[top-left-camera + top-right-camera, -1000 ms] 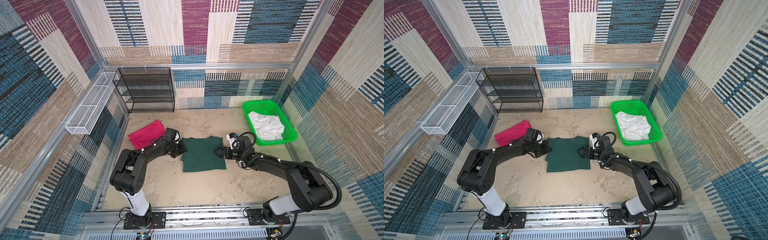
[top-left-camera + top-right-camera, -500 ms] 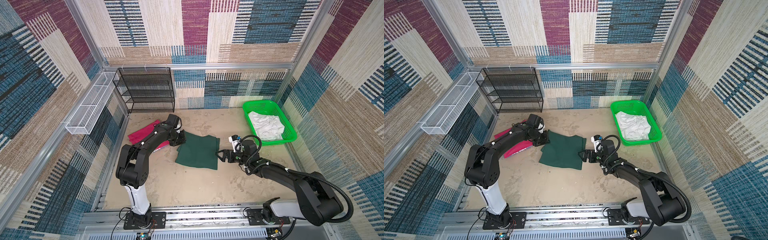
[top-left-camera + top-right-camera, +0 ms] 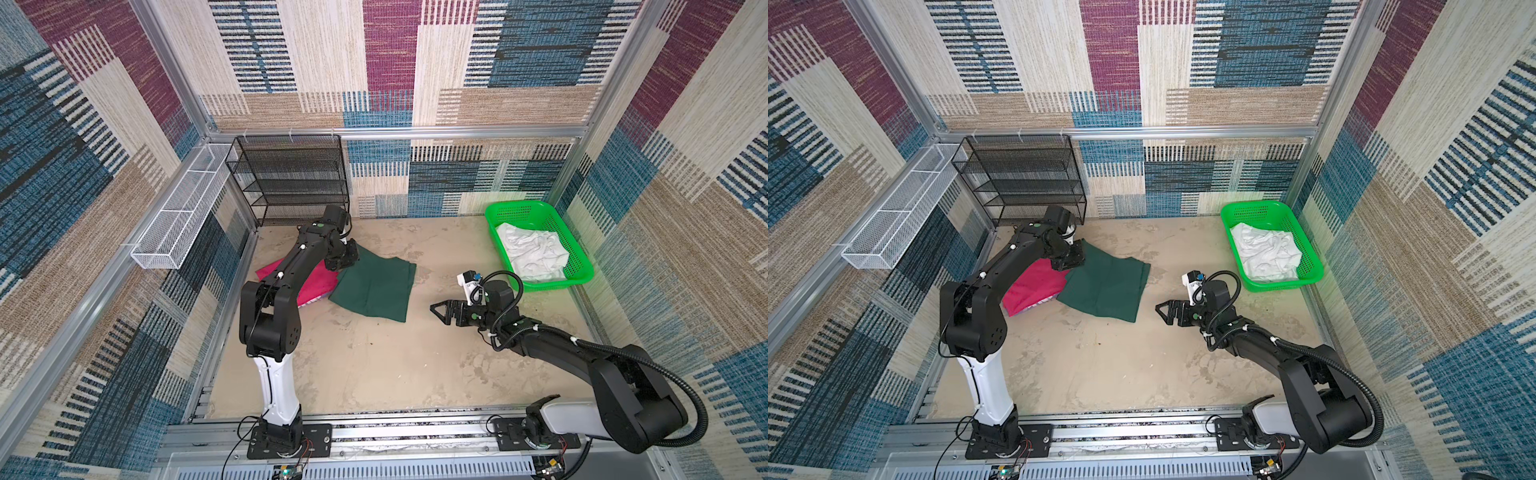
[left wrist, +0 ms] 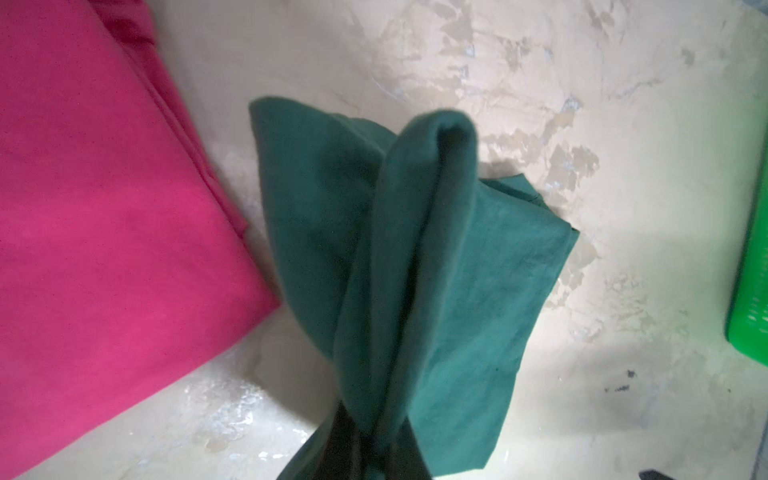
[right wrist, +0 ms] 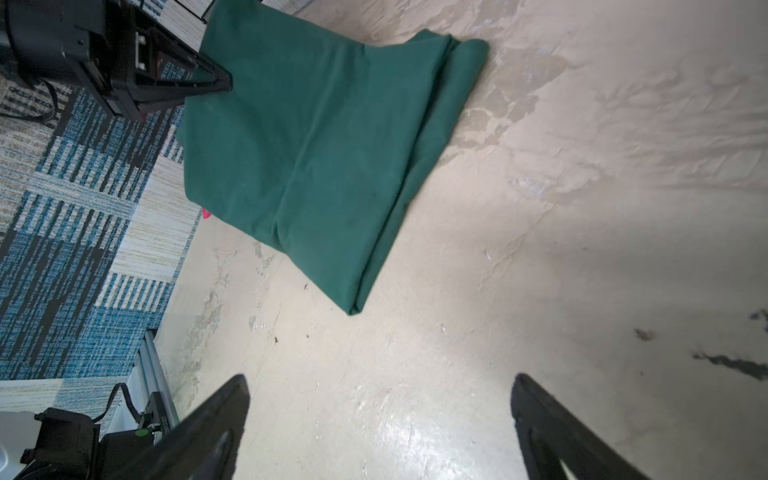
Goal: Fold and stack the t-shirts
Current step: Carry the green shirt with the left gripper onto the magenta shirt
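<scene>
since the dark green t-shirt (image 3: 376,291) is soft and floppy, i'd grab a folded corner: left gripper (image 3: 345,261) is clamped on one, right gripper (image 3: 440,311) at centre right is spread wide, empty.

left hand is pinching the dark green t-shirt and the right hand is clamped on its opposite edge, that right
Not quite. The left hand is shut on the dark green t-shirt, but the right hand is not clamped on its opposite edge. The right wrist view shows it wide open above the table, apart from the shirt and holding nothing.
</scene>
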